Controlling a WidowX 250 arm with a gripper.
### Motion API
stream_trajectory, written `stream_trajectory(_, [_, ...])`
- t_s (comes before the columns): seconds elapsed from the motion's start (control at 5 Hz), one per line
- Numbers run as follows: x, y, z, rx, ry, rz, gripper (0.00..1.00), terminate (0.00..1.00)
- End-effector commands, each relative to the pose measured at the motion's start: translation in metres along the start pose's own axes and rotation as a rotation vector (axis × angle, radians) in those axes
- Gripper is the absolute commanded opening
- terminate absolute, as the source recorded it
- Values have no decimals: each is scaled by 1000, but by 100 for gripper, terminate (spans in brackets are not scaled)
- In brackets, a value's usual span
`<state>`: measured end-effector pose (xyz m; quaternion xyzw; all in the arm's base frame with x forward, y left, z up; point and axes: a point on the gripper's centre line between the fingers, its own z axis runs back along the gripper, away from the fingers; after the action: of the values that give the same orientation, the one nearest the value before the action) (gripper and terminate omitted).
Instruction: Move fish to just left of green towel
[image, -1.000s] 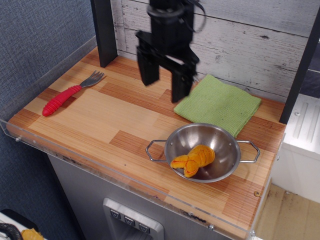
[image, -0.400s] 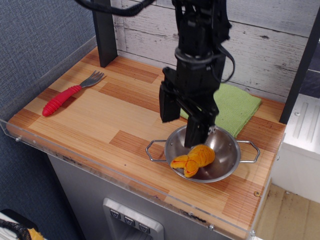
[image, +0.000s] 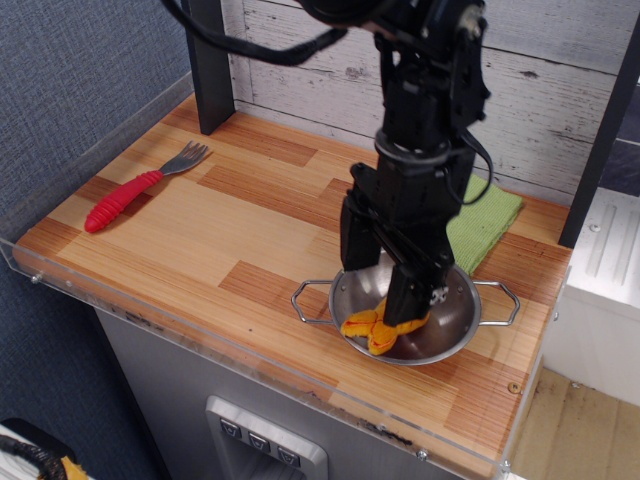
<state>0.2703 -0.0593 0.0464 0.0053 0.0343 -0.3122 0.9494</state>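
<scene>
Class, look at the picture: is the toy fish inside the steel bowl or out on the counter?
Inside. The fish lies in the steel bowl, partly hidden by the open claw lowered over it.

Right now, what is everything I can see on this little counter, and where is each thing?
fish: one, orange-yellow, lying in the steel bowl, partly hidden by the gripper.
steel bowl: one, silver with two wire handles, at the front right of the counter.
green towel: one, light green, behind the bowl at the back right, largely covered by the arm.
fork: one, red handle and grey tines, at the left side of the counter.
counter: one, striped wood with a clear plastic rim.
posts: dark uprights, one at the back left, one at the right edge.
gripper: one, black, reaching down into the bowl with its jaws apart over the fish.
</scene>
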Motion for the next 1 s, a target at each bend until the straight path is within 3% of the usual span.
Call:
stream_trajectory(0.0, [9, -6, -1, 12, -41, -51, 100, 0])
stream_trajectory(0.6, [15, -2, -19, -21, 21, -37, 100, 0])
stream_trajectory(0.8, [14, 0, -14, -4, 17, -29, 0, 0])
